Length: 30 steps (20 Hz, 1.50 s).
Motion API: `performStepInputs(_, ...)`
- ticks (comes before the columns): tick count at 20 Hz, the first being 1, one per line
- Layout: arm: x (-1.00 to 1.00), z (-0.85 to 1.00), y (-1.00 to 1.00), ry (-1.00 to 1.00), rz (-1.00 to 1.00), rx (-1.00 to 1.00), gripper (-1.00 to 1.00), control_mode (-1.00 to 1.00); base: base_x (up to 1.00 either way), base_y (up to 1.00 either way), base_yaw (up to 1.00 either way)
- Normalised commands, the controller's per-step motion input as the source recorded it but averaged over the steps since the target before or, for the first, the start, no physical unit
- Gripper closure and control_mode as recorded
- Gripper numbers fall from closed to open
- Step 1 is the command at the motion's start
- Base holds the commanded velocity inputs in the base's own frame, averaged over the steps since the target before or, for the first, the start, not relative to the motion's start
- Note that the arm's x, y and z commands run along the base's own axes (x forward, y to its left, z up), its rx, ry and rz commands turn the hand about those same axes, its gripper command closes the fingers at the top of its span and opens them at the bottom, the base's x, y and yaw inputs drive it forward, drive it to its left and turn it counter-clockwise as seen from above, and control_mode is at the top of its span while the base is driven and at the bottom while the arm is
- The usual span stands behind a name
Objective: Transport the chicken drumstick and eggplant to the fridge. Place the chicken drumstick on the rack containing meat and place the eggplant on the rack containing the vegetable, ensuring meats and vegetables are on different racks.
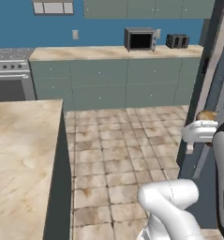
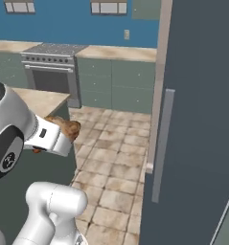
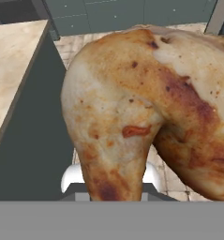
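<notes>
At the gripper (image 2: 70,134): jaws pinched on chicken drumstick (image 3: 146,108), held aloft off the floor. Fridge (image 2: 202,119) sits at roughly 3 o'clock of the hand in the right base view, door looks closed, handle (image 2: 162,143) vertical.

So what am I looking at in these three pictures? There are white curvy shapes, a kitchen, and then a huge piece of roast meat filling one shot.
The white curvy shapes are a robot arm on a base that can drive, in a computer-rendered kitchen. Two pictures come from cameras on that base, behind the arm to its left and right. The third comes from a camera on the arm's hand, so whatever it carries looms large. That is the chicken drumstick, clamped in the end effector. In the right base picture it is the small brown lump at the arm's tip. The tall slate-grey slab with the long handle is the fridge. The pale stone surface is a counter. At the back stand a stove and a microwave.
</notes>
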Motion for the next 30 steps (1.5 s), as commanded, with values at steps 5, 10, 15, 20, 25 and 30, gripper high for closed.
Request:
performStepInputs(5, 0.00, 0.00, 0.00, 0.00, 0.00, 0.00, 1.00, 1.00, 1.00, 0.48, -0.17)
performStepInputs(10, 0.00, 0.00, 0.00, 0.00, 0.00, 0.00, 1.00, 1.00, 1.00, 0.03, -0.17)
performStepInputs(15, 0.00, 0.00, 0.00, 0.00, 0.00, 0.00, 1.00, 1.00, 1.00, 0.00, -0.17)
performStepInputs(20, 0.00, 0.00, 0.00, 0.00, 0.00, 0.00, 1.00, 1.00, 1.00, 0.20, -0.21)
performStepInputs(25, 0.00, 0.00, 0.00, 0.00, 0.00, 0.00, 1.00, 1.00, 1.00, 0.14, -0.31)
performStepInputs(30, 0.00, 0.00, 0.00, 0.00, 0.00, 0.00, 1.00, 1.00, 0.83, 0.11, -0.50)
